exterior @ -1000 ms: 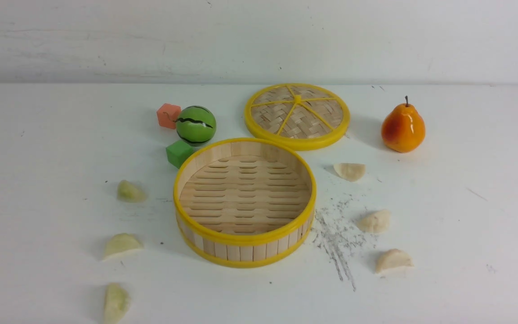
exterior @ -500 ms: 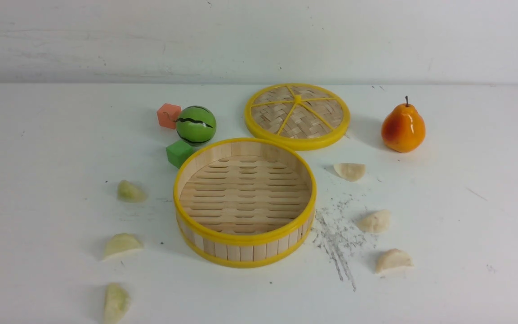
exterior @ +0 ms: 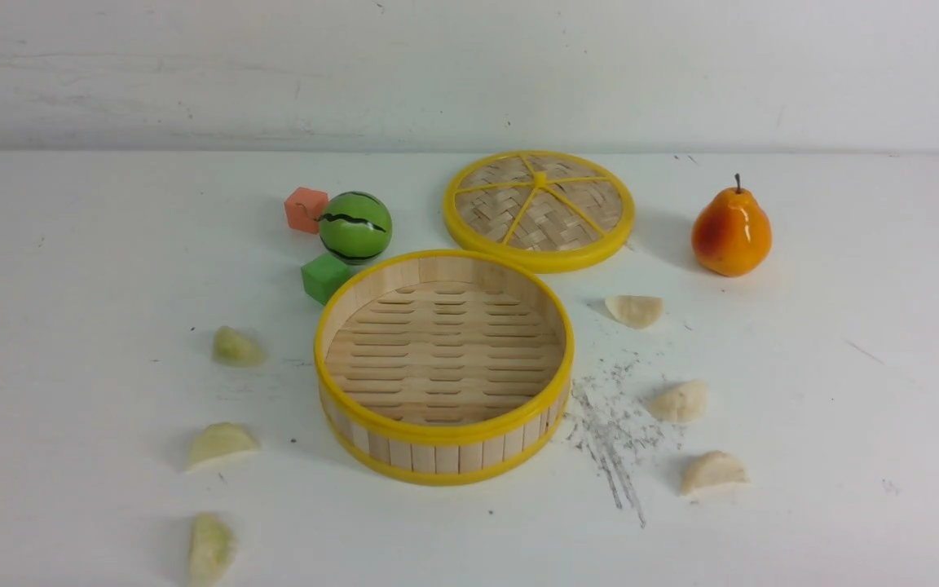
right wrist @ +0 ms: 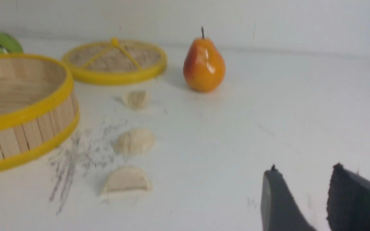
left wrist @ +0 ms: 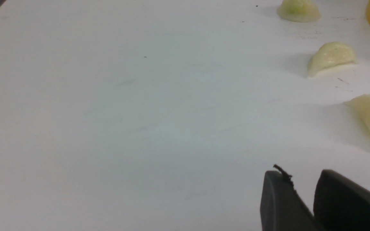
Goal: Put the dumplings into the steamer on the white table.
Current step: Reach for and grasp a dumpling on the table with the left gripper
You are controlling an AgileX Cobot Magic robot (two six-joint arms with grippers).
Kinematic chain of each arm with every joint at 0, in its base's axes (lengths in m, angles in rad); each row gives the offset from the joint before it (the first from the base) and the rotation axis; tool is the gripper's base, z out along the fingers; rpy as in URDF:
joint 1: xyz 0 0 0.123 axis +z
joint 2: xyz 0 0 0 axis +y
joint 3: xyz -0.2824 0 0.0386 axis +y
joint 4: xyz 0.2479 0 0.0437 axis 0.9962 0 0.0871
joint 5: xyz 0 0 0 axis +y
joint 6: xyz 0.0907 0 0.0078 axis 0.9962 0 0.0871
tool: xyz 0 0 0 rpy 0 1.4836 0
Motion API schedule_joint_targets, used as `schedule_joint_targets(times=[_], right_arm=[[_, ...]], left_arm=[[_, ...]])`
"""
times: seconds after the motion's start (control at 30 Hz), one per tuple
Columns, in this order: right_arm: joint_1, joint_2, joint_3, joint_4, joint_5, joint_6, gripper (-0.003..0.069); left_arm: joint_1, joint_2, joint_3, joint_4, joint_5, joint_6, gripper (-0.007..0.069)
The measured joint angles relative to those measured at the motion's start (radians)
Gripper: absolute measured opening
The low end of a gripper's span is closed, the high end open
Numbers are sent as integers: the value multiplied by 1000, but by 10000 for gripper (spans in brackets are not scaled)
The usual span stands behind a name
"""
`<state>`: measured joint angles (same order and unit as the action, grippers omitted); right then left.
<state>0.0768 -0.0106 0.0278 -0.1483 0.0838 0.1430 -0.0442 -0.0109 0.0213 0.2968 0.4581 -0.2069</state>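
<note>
Round bamboo steamer with yellow rims [exterior: 437, 456] sits centre frame on the white scuffed tabletop [exterior: 844, 391], slatted floor fully visible. All six crescent toy dumplings lie on the tabletop outside it. The pale yellow-green three run down the left of frame: far green dumpling [exterior: 237, 347], middle green dumpling [exterior: 221, 443], and near green dumpling [exterior: 210, 548] at the bottom edge. The cream-white three run down the right: far cream dumpling [exterior: 634, 311], middle cream dumpling [exterior: 681, 401], near cream dumpling [exterior: 712, 471], the last two beside the dark grey scuff streaks. Flat woven lid with yellow spokes [exterior: 539, 210] lies just behind the steamer; can't tell if they touch. Glossy orange pear [exterior: 730, 232] stands upright, upper right. Green striped ball [exterior: 355, 227], orange-red cube [exterior: 305, 209] and green cube [exterior: 324, 277] cluster upper left of the steamer. Hands show only in the wrist views. Left hand [left wrist: 300, 173]: fingers slightly apart, holding nothing, green dumplings near. Right hand [right wrist: 303, 170]: fingers apart, holding nothing, cream dumplings ahead.
</note>
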Motion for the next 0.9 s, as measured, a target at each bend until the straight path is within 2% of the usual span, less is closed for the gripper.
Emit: schedule_joint_targets(times=[0.2, 0.23, 0.3, 0.37, 0.57, 0.8, 0.87, 0.9], right_arm=[[0, 0, 0, -25, -205, 0, 240], [0, 0, 0, -25, -280, 4, 240], [0, 0, 0, -25, -336, 13, 240], [0, 0, 0, -25, -414, 23, 240], [0, 0, 0, -24, -395, 41, 240], [0, 0, 0, -19, -505, 112, 202], [0, 0, -10, -17, -536, 123, 141], [0, 0, -11, -17, -536, 124, 136]], left_arm=[[0, 0, 7, 102, -44, -1, 167], [0, 0, 10, 113, -131, -12, 169], [0, 0, 10, 118, -196, -24, 171], [0, 0, 10, 124, -372, -54, 174], [0, 0, 10, 136, -686, -77, 177], [0, 0, 10, 146, -800, -77, 184], [0, 0, 10, 146, -854, -77, 184], [0, 0, 10, 146, -854, -77, 184]])
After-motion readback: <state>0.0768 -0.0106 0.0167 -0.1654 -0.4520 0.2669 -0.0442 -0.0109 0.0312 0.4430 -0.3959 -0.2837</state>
